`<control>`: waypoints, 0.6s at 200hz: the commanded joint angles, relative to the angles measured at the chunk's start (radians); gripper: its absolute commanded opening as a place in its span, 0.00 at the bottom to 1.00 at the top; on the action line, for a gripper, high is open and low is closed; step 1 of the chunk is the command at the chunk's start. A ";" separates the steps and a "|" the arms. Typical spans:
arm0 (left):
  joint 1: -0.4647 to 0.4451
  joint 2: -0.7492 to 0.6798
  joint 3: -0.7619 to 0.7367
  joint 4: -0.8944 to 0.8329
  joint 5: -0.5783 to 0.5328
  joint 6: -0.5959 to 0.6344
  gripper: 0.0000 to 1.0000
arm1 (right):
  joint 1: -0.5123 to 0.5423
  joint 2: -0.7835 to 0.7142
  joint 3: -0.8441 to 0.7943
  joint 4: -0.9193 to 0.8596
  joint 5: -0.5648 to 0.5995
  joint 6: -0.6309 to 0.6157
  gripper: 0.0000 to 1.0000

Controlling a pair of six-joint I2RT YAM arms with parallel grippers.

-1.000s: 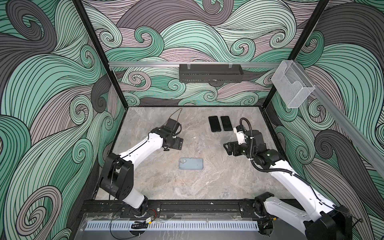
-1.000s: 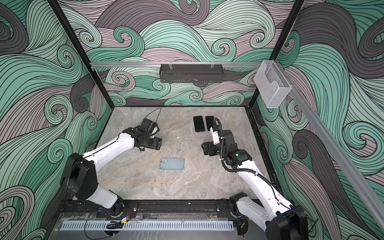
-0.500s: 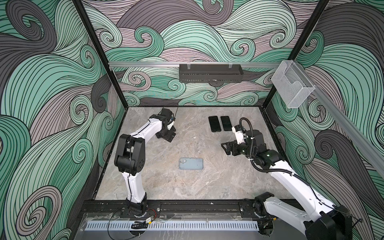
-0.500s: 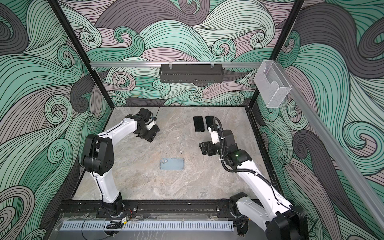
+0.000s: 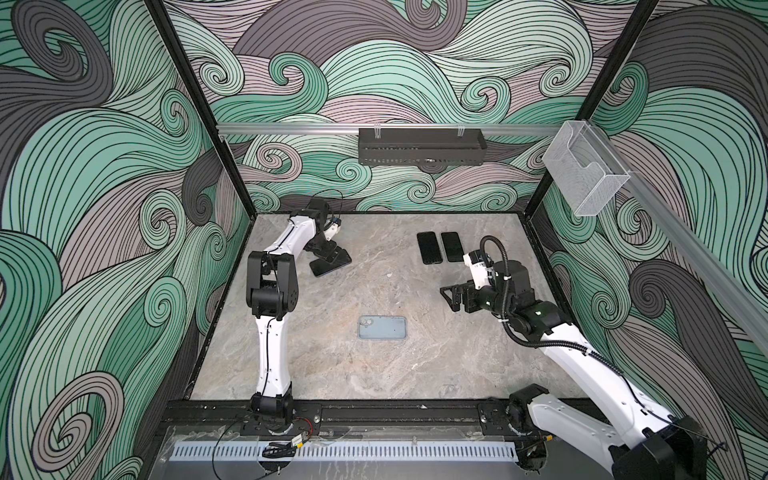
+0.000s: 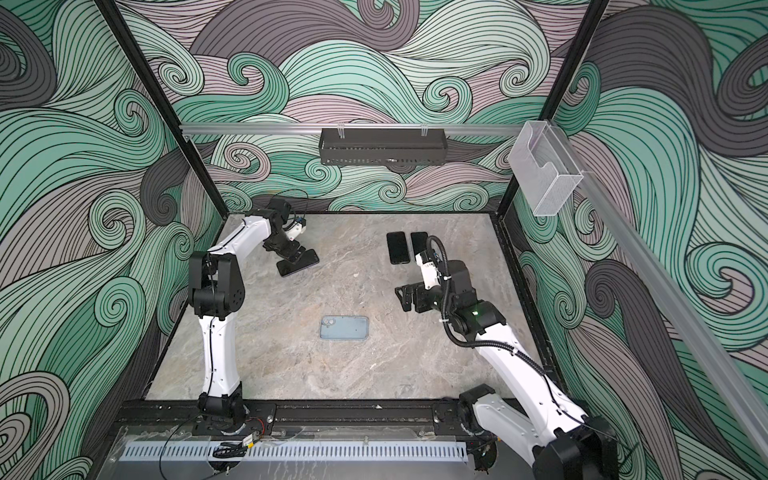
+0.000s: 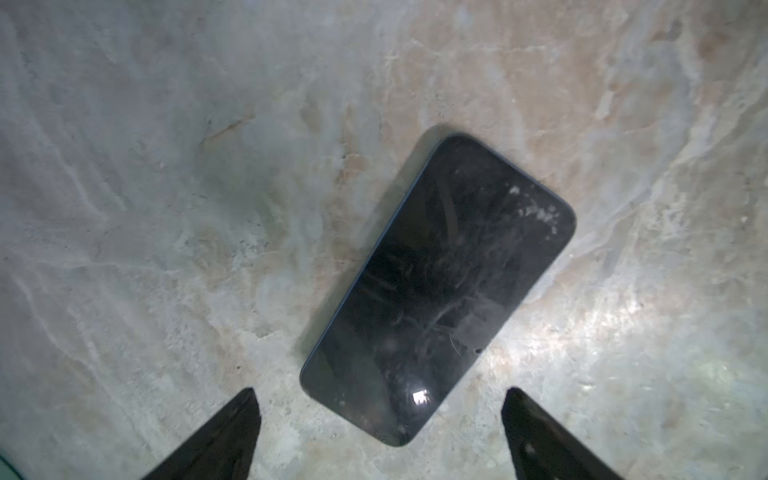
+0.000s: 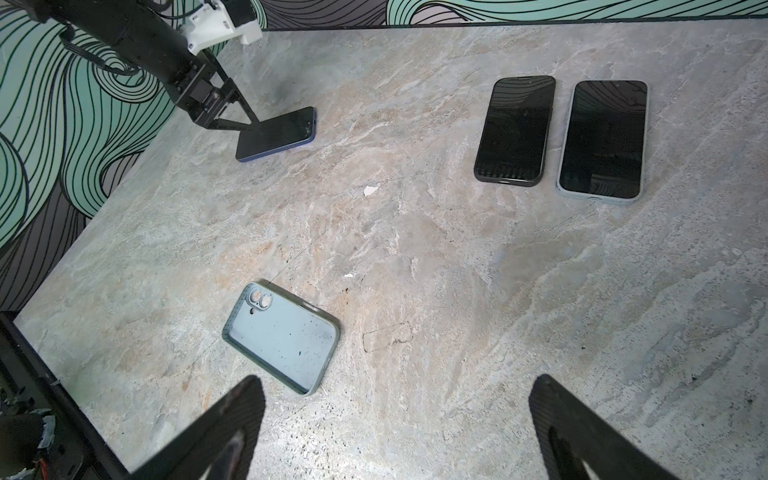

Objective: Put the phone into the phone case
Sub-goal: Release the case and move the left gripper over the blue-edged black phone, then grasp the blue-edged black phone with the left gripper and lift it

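The phone (image 7: 440,286), dark and screen up, lies flat at the far left of the table (image 5: 331,266) (image 6: 298,262) (image 8: 276,134). My left gripper (image 7: 381,395) hovers open just over its near end (image 5: 327,257), with the fingertips either side and nothing held. The phone case (image 8: 282,336), an empty pale blue-grey shell with its hollow side up, lies in the middle of the table in both top views (image 5: 382,327) (image 6: 344,327). My right gripper (image 8: 397,386) is open and empty, to the right of the case (image 5: 451,297) (image 6: 405,297).
Two more dark-screened phones, each in a case, lie side by side at the back right (image 5: 429,247) (image 5: 453,246) (image 8: 515,129) (image 8: 602,139). A black shelf (image 5: 422,145) and a clear holder (image 5: 584,174) hang on the walls. Small white flecks (image 8: 370,190) dot the marble.
The left arm's elbow has risen upright and its gripper has shifted toward the far left, over the dark phone. The right gripper's jaws have widened a little.
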 commanded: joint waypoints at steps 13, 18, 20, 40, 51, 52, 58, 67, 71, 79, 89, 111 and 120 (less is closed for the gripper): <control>0.005 0.036 0.025 -0.078 0.053 0.102 0.94 | 0.005 -0.015 0.026 -0.040 -0.009 -0.007 1.00; 0.005 0.040 0.025 -0.077 0.050 0.111 0.94 | 0.004 -0.018 0.028 -0.042 -0.008 -0.007 1.00; 0.004 0.040 0.025 -0.075 0.048 0.113 0.94 | 0.004 -0.017 0.029 -0.044 -0.007 -0.008 1.00; 0.005 0.057 0.040 -0.068 0.038 0.120 0.94 | 0.004 -0.018 0.046 -0.058 -0.004 -0.015 1.00; 0.005 0.070 0.053 -0.059 0.032 0.116 0.94 | 0.004 -0.016 0.056 -0.068 -0.002 -0.019 1.00; 0.005 0.071 0.055 -0.059 0.031 0.115 0.94 | 0.004 -0.016 0.057 -0.069 -0.003 -0.019 1.00; 0.005 0.080 0.064 -0.057 0.030 0.115 0.94 | 0.005 -0.016 0.062 -0.075 -0.002 -0.021 1.00; 0.005 0.096 0.081 -0.065 0.031 0.115 0.94 | 0.003 -0.017 0.069 -0.084 -0.001 -0.024 1.00; 0.005 0.103 0.091 -0.072 0.032 0.117 0.95 | 0.005 -0.019 0.072 -0.088 0.000 -0.027 1.00; 0.005 0.118 0.114 -0.091 0.036 0.120 0.95 | 0.004 -0.023 0.075 -0.095 0.002 -0.031 1.00; 0.005 0.138 0.140 -0.117 0.046 0.127 0.95 | 0.005 -0.031 0.077 -0.102 0.009 -0.036 1.00; 0.005 0.156 0.149 -0.129 0.056 0.140 0.95 | 0.005 -0.044 0.077 -0.113 0.031 -0.042 1.00; 0.005 0.164 0.157 -0.138 0.055 0.148 0.95 | 0.004 -0.046 0.079 -0.119 0.035 -0.042 1.00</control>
